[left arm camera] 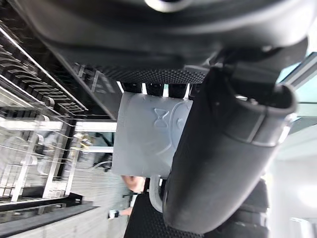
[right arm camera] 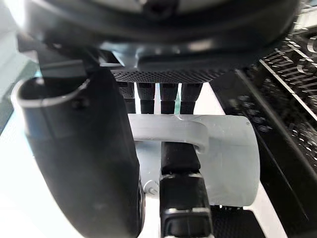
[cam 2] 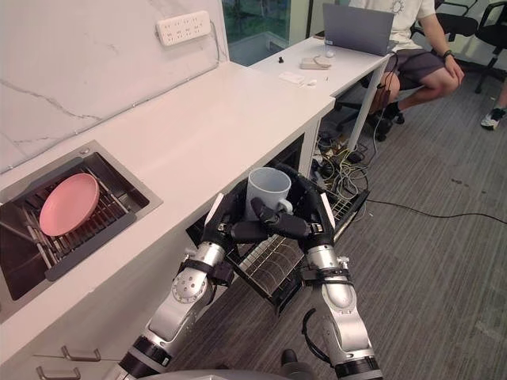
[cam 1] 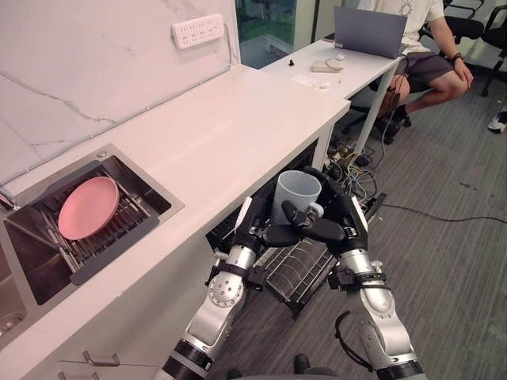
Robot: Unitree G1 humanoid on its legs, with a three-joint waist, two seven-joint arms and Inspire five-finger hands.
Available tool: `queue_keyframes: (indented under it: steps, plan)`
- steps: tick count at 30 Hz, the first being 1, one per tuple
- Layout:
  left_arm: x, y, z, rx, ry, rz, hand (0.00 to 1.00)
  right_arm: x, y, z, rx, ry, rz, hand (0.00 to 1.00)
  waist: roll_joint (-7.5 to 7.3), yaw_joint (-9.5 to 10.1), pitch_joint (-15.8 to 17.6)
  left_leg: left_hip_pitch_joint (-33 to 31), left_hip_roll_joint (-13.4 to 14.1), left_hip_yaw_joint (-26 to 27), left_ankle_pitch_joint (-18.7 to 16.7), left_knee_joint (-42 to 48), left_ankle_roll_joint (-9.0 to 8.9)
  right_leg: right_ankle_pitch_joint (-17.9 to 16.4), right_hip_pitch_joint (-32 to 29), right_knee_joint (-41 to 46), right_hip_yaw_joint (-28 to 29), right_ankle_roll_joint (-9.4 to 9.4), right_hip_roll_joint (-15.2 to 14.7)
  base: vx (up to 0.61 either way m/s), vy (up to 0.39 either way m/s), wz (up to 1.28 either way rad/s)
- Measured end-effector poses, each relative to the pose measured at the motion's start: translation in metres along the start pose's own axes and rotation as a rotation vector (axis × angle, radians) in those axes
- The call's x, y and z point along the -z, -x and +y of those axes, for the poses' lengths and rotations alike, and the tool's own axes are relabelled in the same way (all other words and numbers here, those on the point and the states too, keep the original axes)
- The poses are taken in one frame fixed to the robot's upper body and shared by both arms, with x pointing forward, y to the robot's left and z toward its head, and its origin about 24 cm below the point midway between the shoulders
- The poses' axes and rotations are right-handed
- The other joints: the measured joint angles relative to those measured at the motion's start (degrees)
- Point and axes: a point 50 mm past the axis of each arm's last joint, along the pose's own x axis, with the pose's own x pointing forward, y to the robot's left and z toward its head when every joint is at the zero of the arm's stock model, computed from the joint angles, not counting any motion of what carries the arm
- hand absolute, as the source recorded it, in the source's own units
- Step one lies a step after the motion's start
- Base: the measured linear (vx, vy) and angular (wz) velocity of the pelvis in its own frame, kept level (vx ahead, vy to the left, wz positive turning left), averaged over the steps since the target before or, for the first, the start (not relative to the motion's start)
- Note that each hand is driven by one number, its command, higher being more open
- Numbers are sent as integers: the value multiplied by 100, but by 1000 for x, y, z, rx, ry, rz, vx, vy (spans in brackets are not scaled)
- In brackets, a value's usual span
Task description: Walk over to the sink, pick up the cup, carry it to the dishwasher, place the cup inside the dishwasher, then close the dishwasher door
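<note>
My left hand [cam 1: 257, 226] and right hand [cam 1: 346, 222] curl round the cup [cam 1: 296, 190] between them. I judge it light, rigid, slippery: grip its wall.

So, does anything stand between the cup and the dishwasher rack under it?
Nothing visible does. The left hand and the right hand hold the cup over the pulled-out dishwasher rack, with only open air between cup and rack.

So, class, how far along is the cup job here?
Done: the cup is out of the sink, gripped by the left hand and right hand. In hand: it hangs over the open dishwasher. Left: set it inside, then close the dishwasher.
</note>
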Motion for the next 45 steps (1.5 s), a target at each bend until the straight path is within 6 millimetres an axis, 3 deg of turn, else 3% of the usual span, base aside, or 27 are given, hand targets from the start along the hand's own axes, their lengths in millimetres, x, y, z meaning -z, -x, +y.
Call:
queue_keyframes:
  steps: [2, 8, 14, 16, 19, 20, 22, 27, 36, 37, 45]
  plan:
    - [-11, 0, 3, -13, -18, -53, 90, -3, 0, -12, 73, 49, -6, 30, -12, 12, 1, 9, -2, 1, 0, -1, 0, 0, 7, 0, 1, 0, 2, 0, 0, 0]
    - [-14, 6, 25, -124, -12, -90, 90, -12, 4, -40, 234, 199, -37, 30, -21, 9, 4, 45, 2, -10, -2, -12, -2, 0, 64, -45, -13, 0, 6, 0, 0, 0]
    - [4, 24, 33, -158, -17, -7, 90, -14, 6, -49, 267, 331, -33, 30, -22, 18, 5, -13, 2, -108, -1, -29, -5, 9, 96, -135, -122, -2, -19, 6, 0, 8]
    - [15, 28, 33, -133, -21, 39, 90, -7, 6, -51, 238, 347, 7, 30, -33, 34, 12, -42, -4, -148, 4, -28, -6, 8, 94, -147, -158, -1, -31, 15, 3, 13]
    - [35, 36, 34, -79, -47, 137, 90, 23, 11, -61, 179, 384, 171, 30, -82, 127, 70, -159, -12, -255, 29, 0, -4, 9, 49, -158, -258, -2, -48, -5, -3, 18]
    - [40, 42, 37, -76, -52, 169, 90, 38, 11, -65, 155, 395, 259, 30, -111, 150, 204, -242, -15, -309, 76, -3, 2, 8, -24, -116, -319, -3, -57, -35, -10, 24]
    - [43, 46, 40, -79, -51, 185, 90, 47, 8, -69, 143, 396, 313, 30, -103, 188, 366, -335, -23, -340, 124, -2, 11, 9, -128, -51, -352, -3, -72, -57, 1, 19]
    - [62, 63, 67, -176, -59, 289, 90, 58, -11, -80, 132, 414, 403, 30, -46, 340, 979, -710, -89, -628, 337, 10, 44, -62, -512, 326, -653, -28, -173, -71, 14, 31]
    - [80, 73, 122, -384, -93, 398, 90, 28, -81, -100, 226, 454, 344, 30, 105, 606, 1846, -1399, -312, -1240, 648, 110, 22, -523, -1416, 1575, -1166, -38, -567, -90, 12, 40]
    - [80, 72, 128, -412, -93, 401, 90, 24, -90, -103, 247, 454, 347, 90, 135, 635, 1961, -1470, -333, -1300, 699, 108, 24, -562, -1498, 1683, -1228, -44, -612, -47, 0, 36]
    - [85, 60, 142, -480, -106, 428, 90, 23, -102, -111, 341, 430, 388, 90, 203, 816, 2196, -1774, -437, -1585, 901, 0, 27, -849, -1936, 2223, -1443, -88, -816, 10, -23, 22]
